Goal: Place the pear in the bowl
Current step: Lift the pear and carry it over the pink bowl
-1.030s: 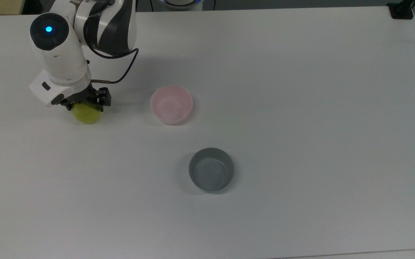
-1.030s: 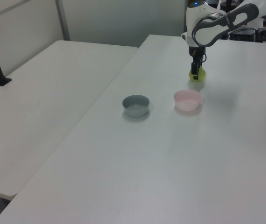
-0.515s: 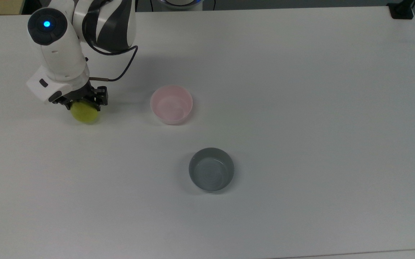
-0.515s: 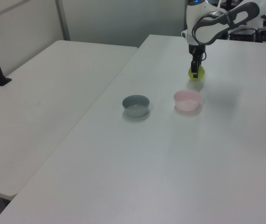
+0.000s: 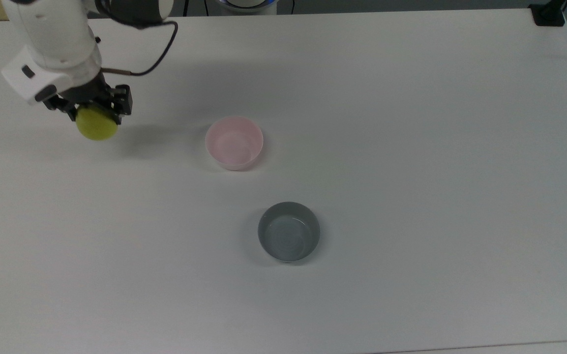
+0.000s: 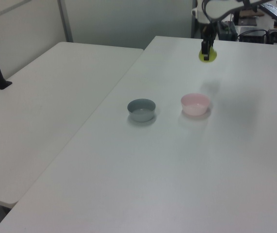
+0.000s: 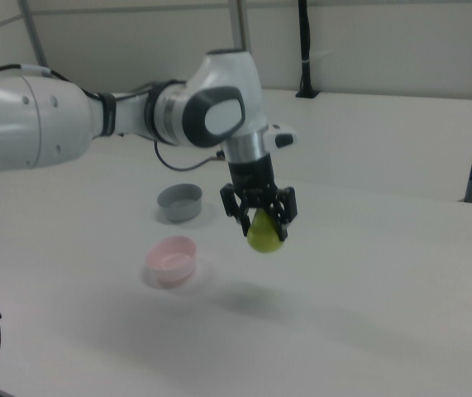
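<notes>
- Claw (image 5: 95, 112) up off the table (image 5: 411, 123), well to the left of the pink bowl (image 5: 234, 142) in the top view, pointing down with its two dark fingers clamped on the pear (image 5: 97, 123).
- Pear gripped at its upper part, yellow-green body hanging below the fingertips; clearly lifted in the right view, with a soft shadow on the table underneath and nothing touching it from below.
- Pink bowl upright on the table, holding nothing, apart from claw and pear.
- Grey bowl (image 5: 288, 231) below and to the right of the pink bowl in the top view, also upright, near but not touching it.
- In the left view, pear (image 6: 207, 55) and claw (image 6: 205, 48) beyond the pink bowl (image 6: 195, 104), with the grey bowl (image 6: 141, 109) to the left of the pink bowl.
- In the right view, claw (image 7: 259, 214) and pear (image 7: 264, 233) to the right of the pink bowl (image 7: 171, 259) and higher; grey bowl (image 7: 179, 203) behind the pink bowl.
</notes>
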